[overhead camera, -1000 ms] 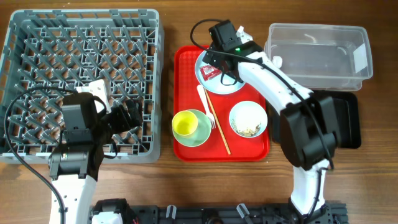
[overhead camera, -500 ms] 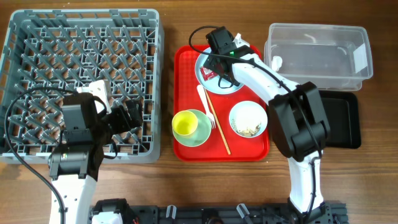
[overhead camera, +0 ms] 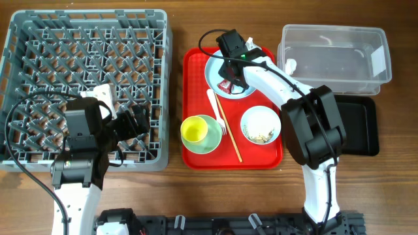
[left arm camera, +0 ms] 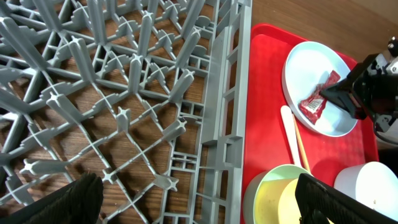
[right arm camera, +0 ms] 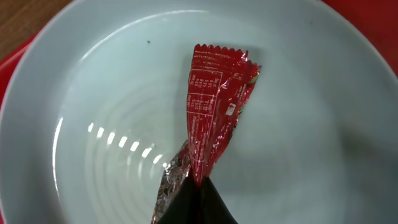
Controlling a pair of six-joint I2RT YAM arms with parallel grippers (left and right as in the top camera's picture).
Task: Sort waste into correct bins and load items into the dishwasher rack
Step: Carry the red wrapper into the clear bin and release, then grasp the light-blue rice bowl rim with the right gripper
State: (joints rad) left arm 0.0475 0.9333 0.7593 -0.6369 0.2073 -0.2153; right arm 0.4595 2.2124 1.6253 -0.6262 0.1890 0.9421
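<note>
The shiny red wrapper (right arm camera: pixel 214 106) lies on the pale blue plate (right arm camera: pixel 112 93) at the back of the red tray. My right gripper (right arm camera: pixel 196 202) is shut on the wrapper's near end, and it shows over the plate (overhead camera: pixel 214 70) from above as well. My left gripper (left arm camera: pixel 202 202) hangs open over the front right corner of the grey dishwasher rack (overhead camera: pixel 85 16), holding nothing. A yellow cup (overhead camera: pixel 194 130) sits inside the green bowl (overhead camera: pixel 210 140). A few crumbly food scraps lie in a pale bowl (overhead camera: pixel 260 125). The white fork (overhead camera: pixel 214 108) and the chopsticks (overhead camera: pixel 230 134) lie between them.
The red serving tray (overhead camera: pixel 194 78) sits between the rack and the bins. A clear tub (overhead camera: pixel 333 52) stands at the back right, and a black tray (overhead camera: pixel 364 124) lies in front of it. A small white scrap (overhead camera: pixel 290 64) rests by the tub's left end.
My right gripper dropped a little onto the plate and closed its jaws on the red wrapper. The left arm has not moved.
</note>
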